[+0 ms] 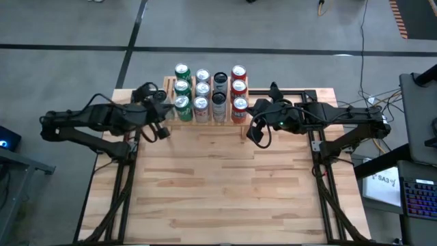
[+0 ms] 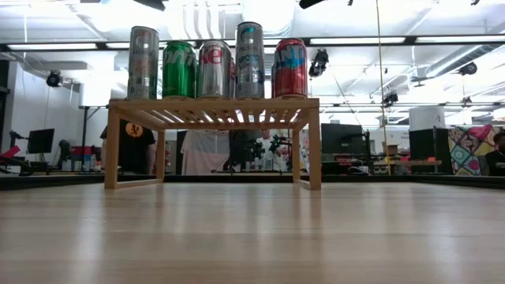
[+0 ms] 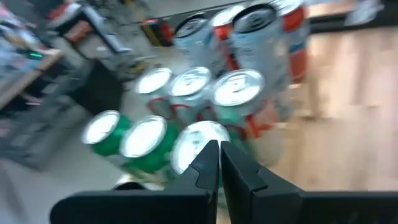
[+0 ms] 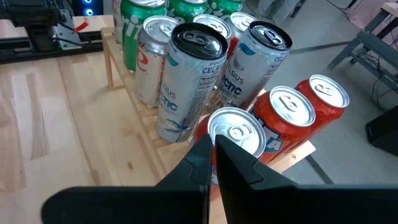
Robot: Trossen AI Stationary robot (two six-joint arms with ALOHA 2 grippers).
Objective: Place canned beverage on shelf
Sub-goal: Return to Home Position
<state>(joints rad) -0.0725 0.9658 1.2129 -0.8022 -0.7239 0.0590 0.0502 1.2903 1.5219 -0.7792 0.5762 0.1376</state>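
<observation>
My left arm reaches in from the left with its elbow folded; the left pincer [image 1: 166, 113] points inward and tilts down, its fingers [image 3: 204, 169] pressed together. My right arm mirrors it from the right; the right pincer [image 1: 254, 113] faces the left one, fingers [image 4: 196, 164] closed tip to tip.

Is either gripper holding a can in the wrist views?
No, the left gripper and the right gripper each have fingers pressed together on nothing, while the cans stand on the shelf.
</observation>
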